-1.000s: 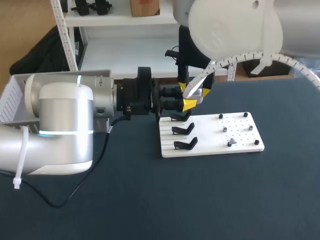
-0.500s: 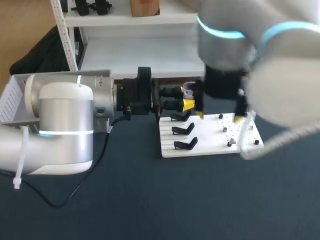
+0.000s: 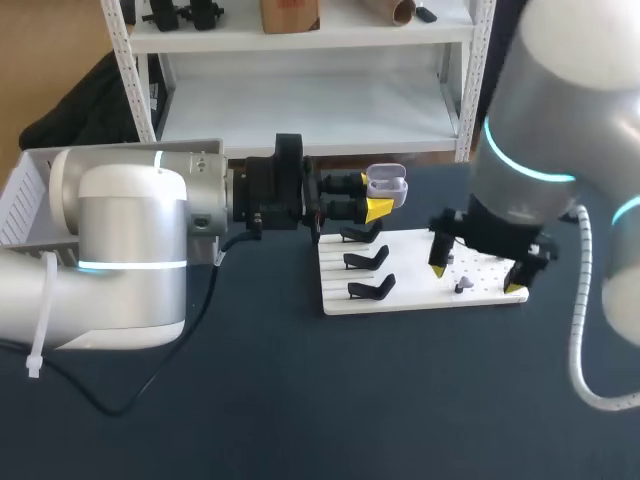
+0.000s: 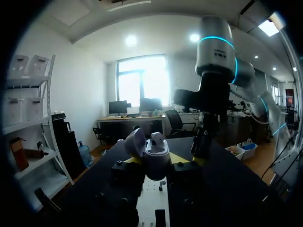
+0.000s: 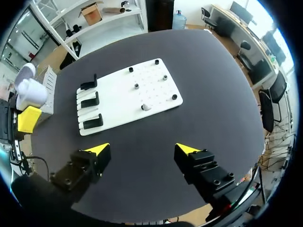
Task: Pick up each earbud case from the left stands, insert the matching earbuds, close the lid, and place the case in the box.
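While the box (image 3: 25,200) sits at far left, the left gripper (image 3: 378,208) clamps the open-lidded earbud case (image 3: 387,185) above three bare stands (image 3: 365,262). Rightward, the right gripper (image 3: 476,280) hangs spread and empty over a white earbud (image 3: 461,287), so inserting, closing and boxing appear undone.

Left hand (image 3: 376,198) clamped; right hand (image 3: 476,280) (spread wide) points down.

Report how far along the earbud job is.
Done: all three stands are empty. In hand: left gripper holds the earbud case, lid open. Right gripper is open over the white board. Left: one likely earbud on the board, closing, boxing.
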Controlling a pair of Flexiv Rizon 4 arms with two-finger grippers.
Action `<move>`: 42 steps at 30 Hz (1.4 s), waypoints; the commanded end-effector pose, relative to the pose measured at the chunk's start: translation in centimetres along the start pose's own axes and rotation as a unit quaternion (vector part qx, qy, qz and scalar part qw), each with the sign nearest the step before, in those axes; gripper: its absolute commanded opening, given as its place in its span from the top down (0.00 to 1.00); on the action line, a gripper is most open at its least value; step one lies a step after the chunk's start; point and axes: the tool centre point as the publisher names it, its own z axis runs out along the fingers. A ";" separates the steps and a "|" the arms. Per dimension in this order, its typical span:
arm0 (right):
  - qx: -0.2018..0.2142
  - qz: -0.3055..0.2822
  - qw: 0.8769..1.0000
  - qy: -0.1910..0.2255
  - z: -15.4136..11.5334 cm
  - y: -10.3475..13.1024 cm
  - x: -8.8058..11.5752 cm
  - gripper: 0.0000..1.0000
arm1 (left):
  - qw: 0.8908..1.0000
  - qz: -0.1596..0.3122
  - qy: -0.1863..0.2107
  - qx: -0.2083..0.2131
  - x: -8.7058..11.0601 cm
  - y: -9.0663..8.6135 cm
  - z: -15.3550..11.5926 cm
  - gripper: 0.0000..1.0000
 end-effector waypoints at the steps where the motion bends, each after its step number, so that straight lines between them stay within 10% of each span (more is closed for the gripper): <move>1: -0.031 -0.003 0.999 0.016 3.2 -0.3 -0.8 0.05 | 1.000 0.001 -0.002 -0.002 0.1 0.0 0.0 1.00; 8: -0.058 -0.019 0.998 0.020 6.3 -0.8 -1.4 0.10 | 1.000 0.001 -0.002 -0.002 0.1 0.0 0.0 1.00; 18: -0.070 -0.021 0.996 0.055 9.8 -1.3 -2.5 0.43 | 1.000 0.001 -0.002 -0.002 0.1 0.0 0.0 1.00; 42: -0.063 -0.037 0.995 0.070 10.8 -1.3 -4.6 0.54 | 1.000 0.001 -0.002 -0.002 0.1 0.0 0.0 1.00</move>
